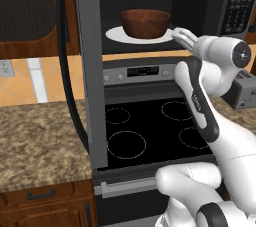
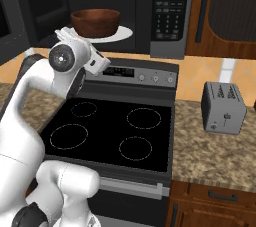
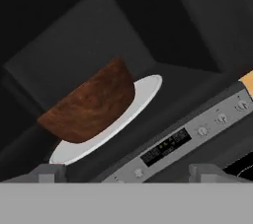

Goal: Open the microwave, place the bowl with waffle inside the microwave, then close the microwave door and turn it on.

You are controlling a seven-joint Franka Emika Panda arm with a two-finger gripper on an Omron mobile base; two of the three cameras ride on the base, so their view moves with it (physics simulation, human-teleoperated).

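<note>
Sitting on the white turntable plate point(image 1: 116, 35) inside the microwave point(image 2: 170, 16), the bowl with waffle point(image 1: 145, 23) is resting ahead of the end effector point(image 1: 179, 33) and apart from it. In the hand view the bowl point(image 3: 91, 104) is appearing tilted because the camera is rolled; the two finger tips point(image 3: 48, 172) are showing wide apart at the bottom edge with nothing between them, so the end effector is released. The finger tips are cut off low in that view and are hard to read in the left base view, where they are merging with the plate rim.

The waffle is not making itself out: the bowl's inside is hidden by its near wall in every view.

The microwave door point(image 1: 90, 71) is standing swung open to the left of the end effector, seen nearly edge-on, with its black handle bar point(image 1: 67, 61) running down beside it; its top is cut off by the frame. The button panel point(image 2: 169, 8) is lying to the right of the end effector; its markings are too small to read.

Below the end effector the stove point(image 2: 115, 131) is showing four burner rings and a control strip point(image 3: 188, 136). The toaster point(image 2: 223, 107) is standing on the tabletop point(image 2: 215, 151) well to the right, partly hidden by the arm in the left base view.
</note>
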